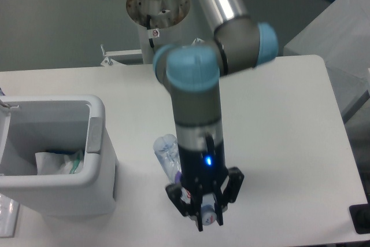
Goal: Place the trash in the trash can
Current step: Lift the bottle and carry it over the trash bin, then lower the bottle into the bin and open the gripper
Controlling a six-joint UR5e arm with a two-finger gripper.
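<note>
The clear plastic bottle [166,150] with a purple-red label hangs slanted above the front middle of the table. Its lower end sits between the fingers of my gripper [204,211], which points down at a slant and is shut on it. The arm's wrist covers the bottle's middle. The white boxy trash can [95,134] stands at the left edge, well left of the gripper. Inside it lies the crumpled clear-white wrapper [59,163] with a green mark.
A flat packet [6,217] lies at the front left corner beside the trash can. A grey box [332,39] stands off the table to the right. A black object [361,218] sits at the front right edge. The arm's base [156,10] rises behind the table.
</note>
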